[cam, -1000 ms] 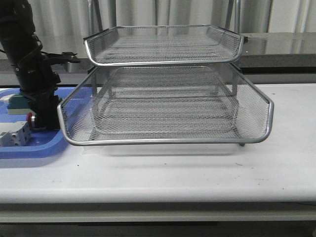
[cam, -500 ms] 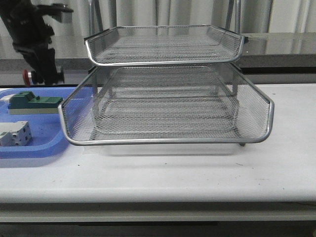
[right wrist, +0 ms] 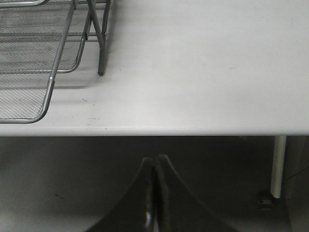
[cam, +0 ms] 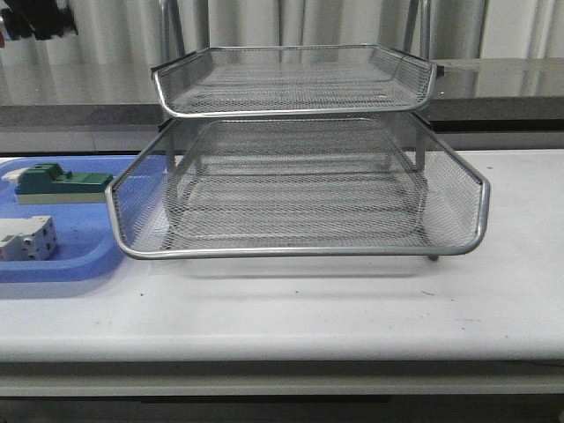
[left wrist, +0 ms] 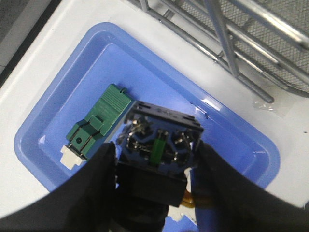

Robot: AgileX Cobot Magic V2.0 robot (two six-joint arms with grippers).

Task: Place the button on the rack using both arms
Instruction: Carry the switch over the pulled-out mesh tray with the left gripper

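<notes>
The left gripper (left wrist: 157,193) is clamped on the button (left wrist: 159,145), rear block facing the camera, high over the blue tray (left wrist: 58,111) with the green block (left wrist: 99,121) below. The right gripper (right wrist: 153,193) is pressed closed and empty, off the table's (right wrist: 203,72) edge. A shallow hold could let the button twist or drop short of the rack (cam: 300,176). White tabletop; grey curtains behind.

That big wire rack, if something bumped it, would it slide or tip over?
The rack would probably slide rather than tip: its mesh trays look light and it stands on thin legs on a smooth white table. The lower tray juts forward past the legs, so a downward push on its front rim might rock it.
</notes>
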